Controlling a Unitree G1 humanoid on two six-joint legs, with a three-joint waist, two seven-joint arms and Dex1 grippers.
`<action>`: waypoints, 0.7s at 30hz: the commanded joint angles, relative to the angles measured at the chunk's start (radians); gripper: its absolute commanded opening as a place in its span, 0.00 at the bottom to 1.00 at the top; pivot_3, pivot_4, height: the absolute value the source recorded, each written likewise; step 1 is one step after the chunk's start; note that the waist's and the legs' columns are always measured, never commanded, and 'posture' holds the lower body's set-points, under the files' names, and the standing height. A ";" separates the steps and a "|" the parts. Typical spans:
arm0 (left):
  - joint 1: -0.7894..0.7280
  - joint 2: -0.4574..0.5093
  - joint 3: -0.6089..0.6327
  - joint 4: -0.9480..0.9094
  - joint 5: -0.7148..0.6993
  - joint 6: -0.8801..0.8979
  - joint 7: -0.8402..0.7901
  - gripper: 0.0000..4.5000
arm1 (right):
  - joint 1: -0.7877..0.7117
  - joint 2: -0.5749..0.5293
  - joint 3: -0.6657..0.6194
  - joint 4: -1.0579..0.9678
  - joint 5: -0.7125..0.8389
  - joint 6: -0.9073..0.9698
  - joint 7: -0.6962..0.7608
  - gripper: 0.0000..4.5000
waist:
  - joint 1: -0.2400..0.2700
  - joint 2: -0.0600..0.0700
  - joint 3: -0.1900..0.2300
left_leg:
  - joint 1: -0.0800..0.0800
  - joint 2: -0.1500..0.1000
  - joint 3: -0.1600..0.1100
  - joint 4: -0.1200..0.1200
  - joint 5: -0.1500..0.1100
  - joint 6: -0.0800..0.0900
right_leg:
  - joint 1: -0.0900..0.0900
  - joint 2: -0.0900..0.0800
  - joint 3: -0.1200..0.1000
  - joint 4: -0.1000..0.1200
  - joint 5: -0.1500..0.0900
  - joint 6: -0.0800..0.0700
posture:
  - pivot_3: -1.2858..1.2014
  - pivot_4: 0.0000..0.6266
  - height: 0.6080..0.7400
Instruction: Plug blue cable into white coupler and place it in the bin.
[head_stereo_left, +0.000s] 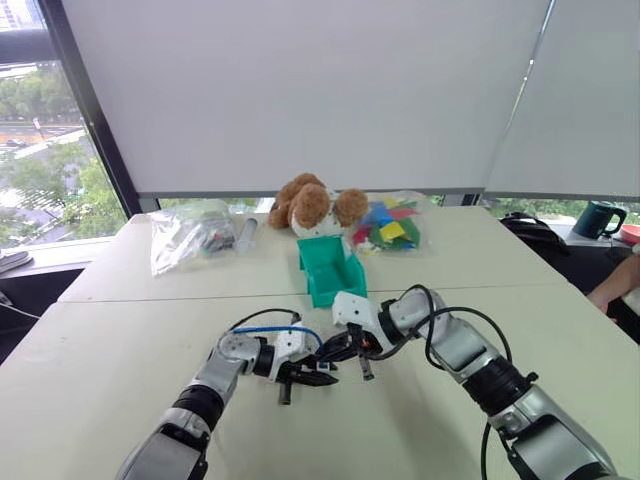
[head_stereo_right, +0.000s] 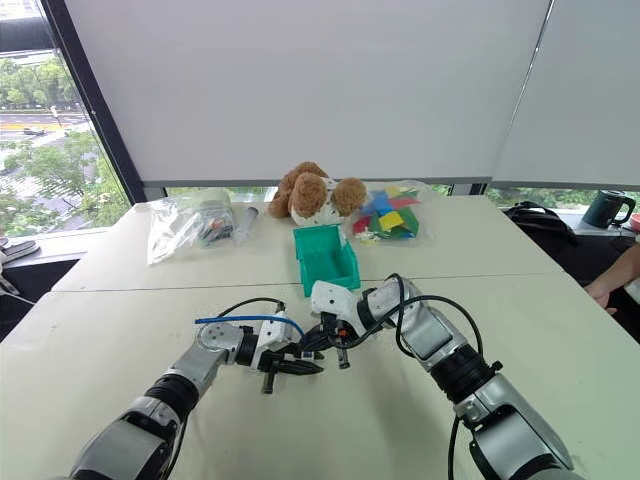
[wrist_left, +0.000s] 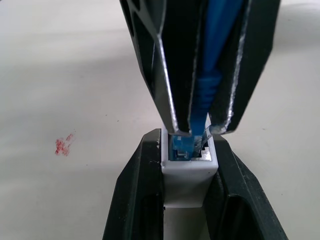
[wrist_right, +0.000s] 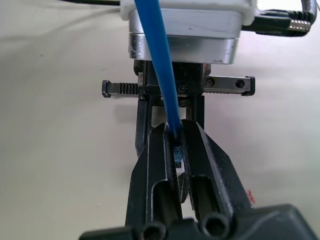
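My left gripper (wrist_left: 186, 150) is shut on the white coupler (wrist_left: 187, 182), a small boxy block squeezed between its black fingers. My right gripper (wrist_right: 177, 131) is shut on the blue cable (wrist_right: 157, 55) just behind its plug. The plug's tip (wrist_left: 182, 147) sits in the coupler's socket opening. The two grippers meet low over the table's front middle, left gripper (head_stereo_left: 305, 375) and right gripper (head_stereo_left: 345, 350) tip to tip. The cable (head_stereo_left: 290, 328) arcs back over the left wrist. The teal bin (head_stereo_left: 333, 268) stands open-topped just beyond them.
A brown teddy bear (head_stereo_left: 315, 205) sits behind the bin. Clear bags lie at the back, one with dark items (head_stereo_left: 195, 232), one with coloured pieces (head_stereo_left: 392, 222). A dark mug (head_stereo_left: 603, 218) and a person's arm (head_stereo_left: 615, 285) are at the far right.
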 joint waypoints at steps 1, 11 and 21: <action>-0.011 0.003 0.015 -0.064 -0.012 -0.006 -0.007 0.09 | 0.125 0.013 0.148 0.128 -0.095 0.082 0.019 0.00 | 0.000 0.000 -0.002 | 0.000 0.000 -0.001 -0.001 0.000 0.000 | 0.000 0.000 0.000 0.000 0.000 0.000 | 0.52 0.24 1.00; 0.026 0.069 -0.001 -0.103 0.008 0.015 -0.033 0.63 | 0.064 0.016 -0.054 -0.115 0.075 0.307 -0.005 0.00 | 0.005 0.005 0.002 | -0.006 0.002 -0.001 -0.002 0.000 0.000 | -0.008 -0.002 0.000 0.002 -0.001 -0.002 | 0.52 0.24 1.00; 0.103 0.191 0.101 -0.286 -0.069 0.110 0.034 0.99 | -0.064 0.009 -0.218 -0.196 0.182 0.444 -0.081 0.00 | 0.004 0.009 0.014 | -0.024 0.002 -0.001 -0.001 0.000 0.000 | -0.025 -0.004 0.001 0.003 0.000 -0.003 | 0.52 0.24 1.00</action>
